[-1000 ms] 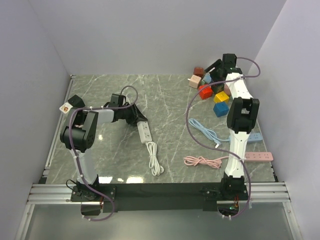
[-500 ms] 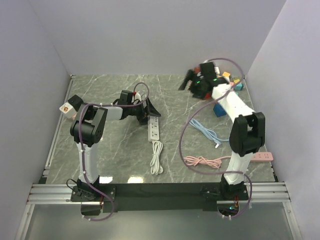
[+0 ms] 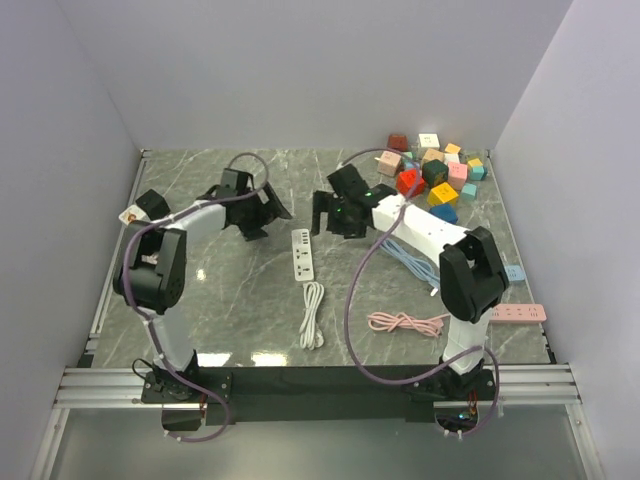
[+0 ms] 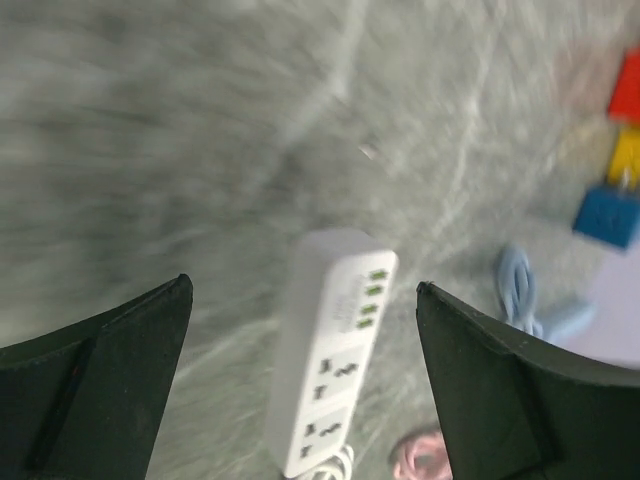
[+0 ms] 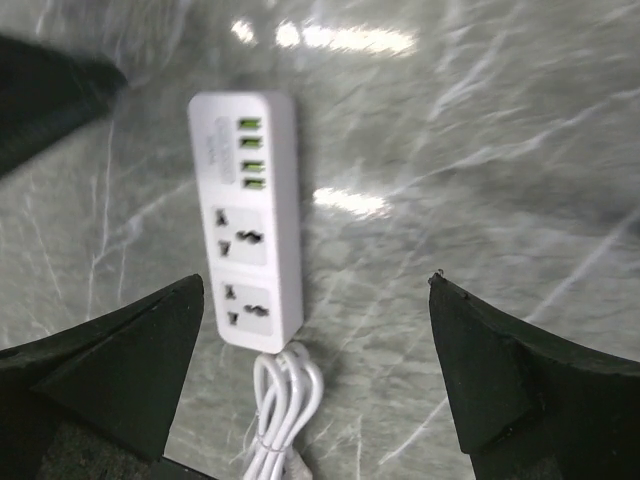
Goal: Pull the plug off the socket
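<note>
The left gripper (image 3: 262,212) has let go. 1 second ago it was down on the white power strip (image 3: 301,255); now it hangs just up-left of the strip's far end, fingers spread wide with nothing between them. The strip has swung from a slant to lie nearly straight, with its own white cord (image 3: 313,318) bundled at its near end. Both wrist views show its 2 sockets and 4 green ports bare. The left wrist view is blurred, so the ports are less certain there. The right gripper (image 3: 333,220) has crossed over from the coloured blocks (image 3: 435,172), well right of the strip. It now hangs just up-right of the strip's far end, fingers also spread and empty. No plug shows anywhere on this strip, so I judge there is nothing left to pull here, and only the right arm looks to be moving in on an already bare strip, while the left draws away.
</note>
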